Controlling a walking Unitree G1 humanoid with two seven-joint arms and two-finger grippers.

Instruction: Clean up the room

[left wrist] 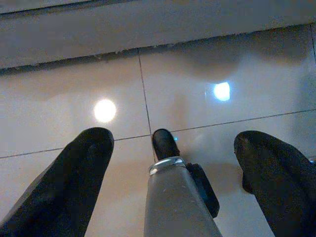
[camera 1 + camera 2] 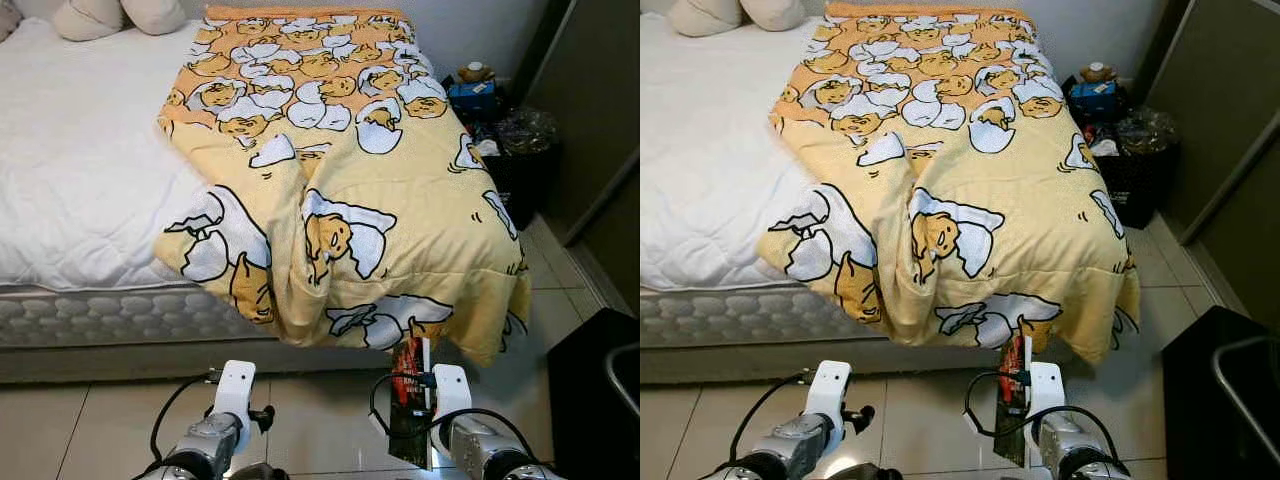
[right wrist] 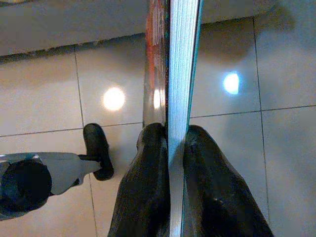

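**Yellow cartoon quilt brightens a white bedroom**

A yellow-and-orange quilt (image 2: 340,170) printed with white eggshells and a brown-outlined egg-yolk character drapes a white quilted mattress (image 2: 70,170). Cream pillows (image 2: 115,15) sit at its head. The floor (image 2: 100,430) is glossy beige tile with dark grout. Black fingers (image 3: 143,187) of the right gripper (image 3: 170,148) pinch a red-covered book (image 3: 170,59) with pale blue-white page edges.

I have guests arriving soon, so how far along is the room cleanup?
Done: I cannot tell; nothing here shows an item already put away. In hand: the right gripper is clamped on a thin book, held upright above the floor tiles at the foot of the bed. The left gripper is open and empty. Left: placing the book, and the yellow blanket lies rumpled, hanging over the bed's edge.
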